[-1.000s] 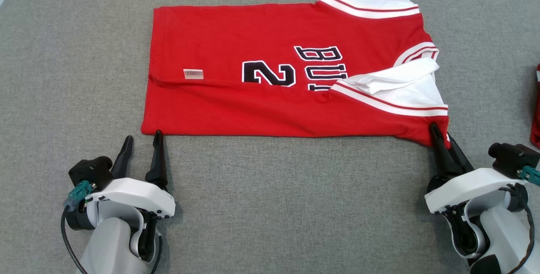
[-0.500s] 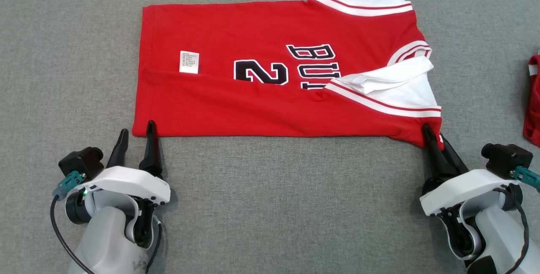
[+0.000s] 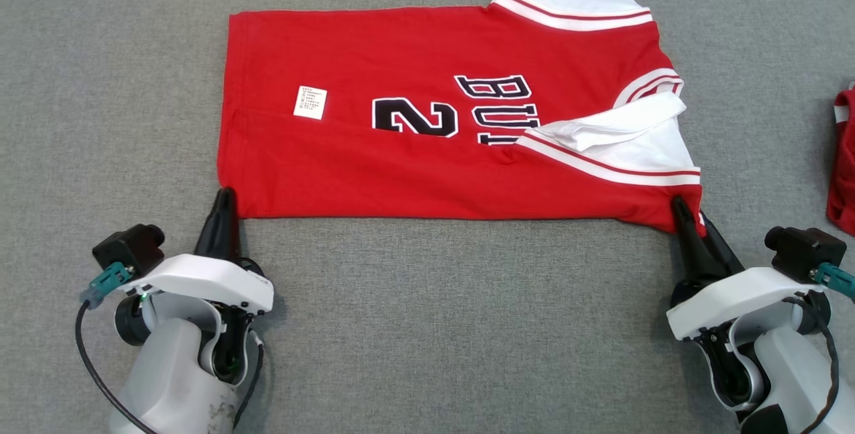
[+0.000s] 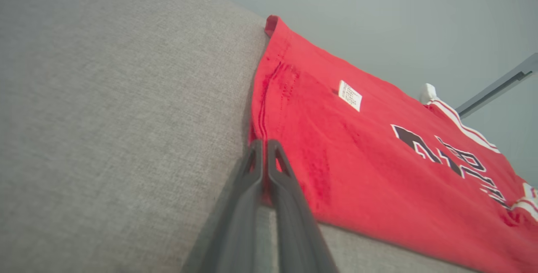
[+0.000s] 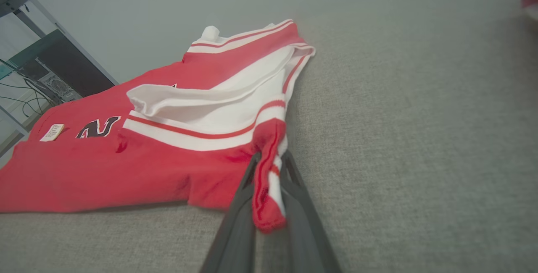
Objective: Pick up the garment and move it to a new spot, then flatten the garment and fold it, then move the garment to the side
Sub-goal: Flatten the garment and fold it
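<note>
My left tool has just gone from wide to closed on the near-left hem corner of the shirt. My right tool pinches the near-right corner. The shirt lies flat mid-surface, so I judge the fold can start.

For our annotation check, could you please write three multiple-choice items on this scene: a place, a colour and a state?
1. Where is the white label? A. on the jersey, beside the number 2; B. on a sleeve; C. on the neckline.
2. What colour are the sleeves? A. black; B. white; C. blue.
3. How is the right gripper? A. open above the jersey; B. shut on its near corner; C. parked apart.
Key: 1 A, the label lies by the 2; 2 B, both are white with red stripes; 3 B, cloth is pinched between its fingers.
</note>
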